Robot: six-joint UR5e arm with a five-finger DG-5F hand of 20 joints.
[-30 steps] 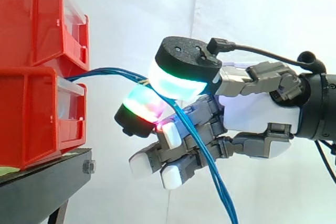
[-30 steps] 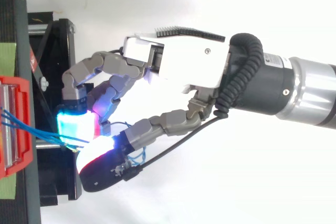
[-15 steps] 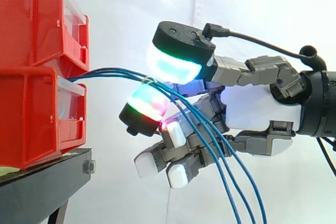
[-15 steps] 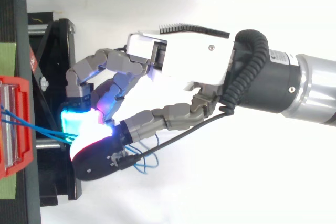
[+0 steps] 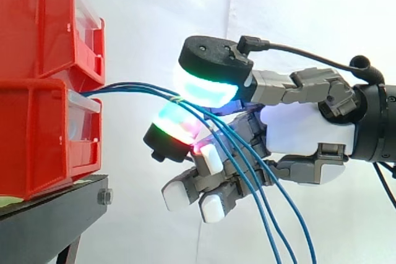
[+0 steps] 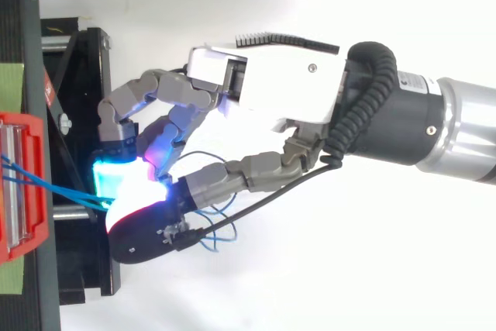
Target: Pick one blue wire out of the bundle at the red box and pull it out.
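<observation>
Now, blue wires (image 5: pixel 130 86) from red box (image 5: pixel 37 134), pinched between fingers (image 5: pixel 176 125) of hand (image 5: pixel 303 131)

Stacked bins (image 5: pixel 31 143) sit on a stand (image 5: pixel 55 211) at the left. Wires (image 5: pixel 133 86) run right from between the bins, pass pinched between the robot hand's (image 5: pixel 303 131) pads, then hang down.

Blue wires (image 5: pixel 142 88), lower ends past the bottom edge, far ends inside red box (image 5: pixel 37 140)

Robot test lab: white curtain (image 5: pixel 309 17) as backdrop, stacked red storage bins (image 5: pixel 37 109) on a bolted black stand (image 5: pixel 49 217), industrial robot arm (image 6: pixel 457 129) coming in from the side.
</observation>
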